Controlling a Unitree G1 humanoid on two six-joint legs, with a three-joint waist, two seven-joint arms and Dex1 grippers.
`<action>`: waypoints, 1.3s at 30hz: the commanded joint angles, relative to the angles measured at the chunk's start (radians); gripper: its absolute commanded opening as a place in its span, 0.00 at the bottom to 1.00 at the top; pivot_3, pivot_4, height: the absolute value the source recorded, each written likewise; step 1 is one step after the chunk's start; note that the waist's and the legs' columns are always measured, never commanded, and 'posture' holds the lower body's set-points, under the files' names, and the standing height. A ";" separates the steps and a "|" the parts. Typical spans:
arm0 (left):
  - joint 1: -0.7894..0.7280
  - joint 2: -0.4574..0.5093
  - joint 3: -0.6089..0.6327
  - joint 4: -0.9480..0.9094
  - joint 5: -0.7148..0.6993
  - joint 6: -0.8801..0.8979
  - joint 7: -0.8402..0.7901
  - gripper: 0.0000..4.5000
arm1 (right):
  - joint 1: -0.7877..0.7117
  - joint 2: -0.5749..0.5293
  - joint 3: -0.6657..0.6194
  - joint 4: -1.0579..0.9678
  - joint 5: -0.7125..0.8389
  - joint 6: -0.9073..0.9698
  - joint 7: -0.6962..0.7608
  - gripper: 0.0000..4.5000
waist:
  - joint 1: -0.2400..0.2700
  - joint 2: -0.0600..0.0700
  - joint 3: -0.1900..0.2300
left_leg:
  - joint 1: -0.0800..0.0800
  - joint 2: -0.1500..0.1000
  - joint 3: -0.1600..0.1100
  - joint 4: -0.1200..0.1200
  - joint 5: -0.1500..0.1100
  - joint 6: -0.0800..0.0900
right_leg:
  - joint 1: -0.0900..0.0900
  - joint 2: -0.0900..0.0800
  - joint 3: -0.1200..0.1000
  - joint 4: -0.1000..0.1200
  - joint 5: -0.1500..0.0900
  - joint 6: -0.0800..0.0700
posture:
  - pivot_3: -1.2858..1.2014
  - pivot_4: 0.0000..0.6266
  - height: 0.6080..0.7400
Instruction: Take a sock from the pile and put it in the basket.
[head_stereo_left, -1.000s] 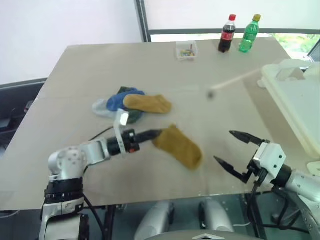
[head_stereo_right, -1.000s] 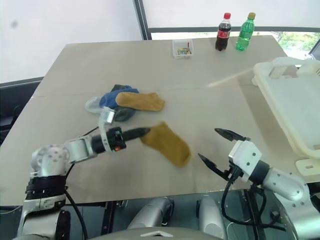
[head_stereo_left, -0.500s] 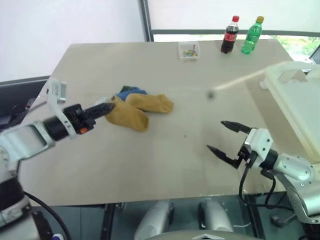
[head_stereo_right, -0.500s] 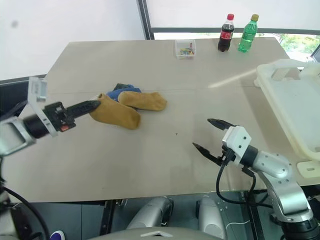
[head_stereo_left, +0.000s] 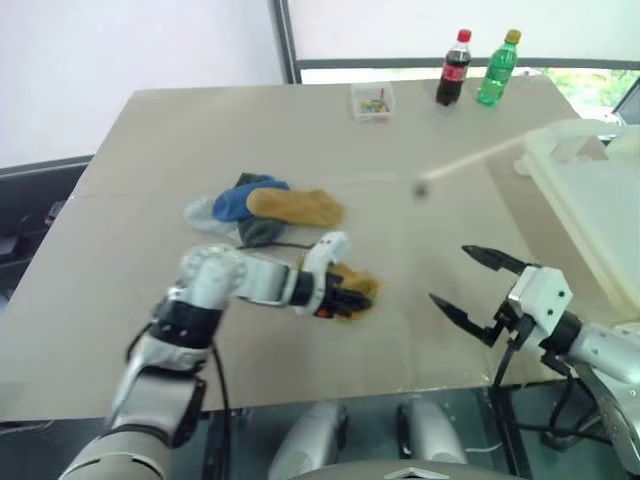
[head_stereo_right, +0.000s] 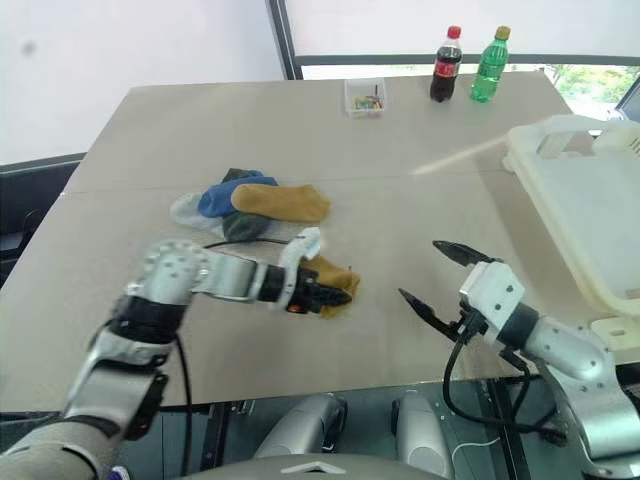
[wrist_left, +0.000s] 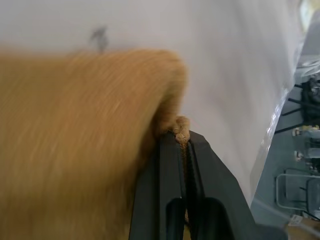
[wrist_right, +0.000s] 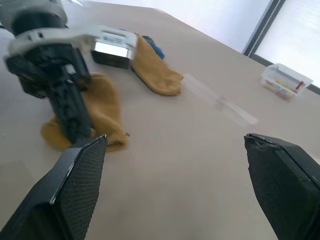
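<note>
The pile (head_stereo_left: 258, 205) of blue, dark, pale and mustard socks lies left of the table's middle. My left gripper (head_stereo_left: 352, 297) is shut on a mustard sock (head_stereo_right: 334, 276), which lies bunched on the table in front of the pile. The left wrist view shows the sock (wrist_left: 75, 145) close up, its edge pinched between the black fingers (wrist_left: 165, 190). My right gripper (head_stereo_left: 450, 275) stands open to the right of the sock, with nothing between its fingers. The cream-white basket (head_stereo_left: 590, 190) sits at the table's right edge.
A small clear box (head_stereo_left: 372, 101) with colourful bits, a cola bottle (head_stereo_left: 452, 68) and a green bottle (head_stereo_left: 497, 68) stand at the far edge. A second mustard sock (wrist_right: 156, 72) tops the pile. Bare tabletop lies between the grippers and the basket.
Half a second ago my left gripper held the sock out by the pile's left side. It has swung back right and lower, and the sock is bunched at the table's middle. The right gripper has stayed put.
</note>
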 joint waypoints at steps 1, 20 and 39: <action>-0.026 -0.075 -0.047 0.074 0.117 -0.093 -0.167 0.01 | 0.024 0.000 -0.005 -0.106 0.007 0.088 -0.056 1.00 | 0.000 0.000 0.000 | 0.000 0.000 0.000 0.000 0.000 0.000 | 0.000 0.000 0.000 0.000 0.000 0.000 | 0.52 0.24 1.00; 0.220 0.149 0.185 -0.320 0.369 -0.403 -0.518 0.62 | -0.228 0.083 0.076 -0.059 0.197 0.663 -0.223 1.00 | -0.011 0.000 0.000 | -0.001 0.001 0.000 0.000 0.000 0.000 | -0.003 0.000 0.002 0.000 0.000 0.000 | 0.52 0.24 1.00; 0.433 0.107 0.076 -0.273 0.649 -0.675 -0.691 0.00 | -0.196 -0.017 0.272 0.218 -0.070 0.302 -0.079 0.25 | -0.004 0.001 -0.001 | -0.001 0.000 -0.001 0.000 -0.001 0.002 | 0.000 0.000 -0.001 -0.003 0.001 0.000 | 0.52 0.24 1.00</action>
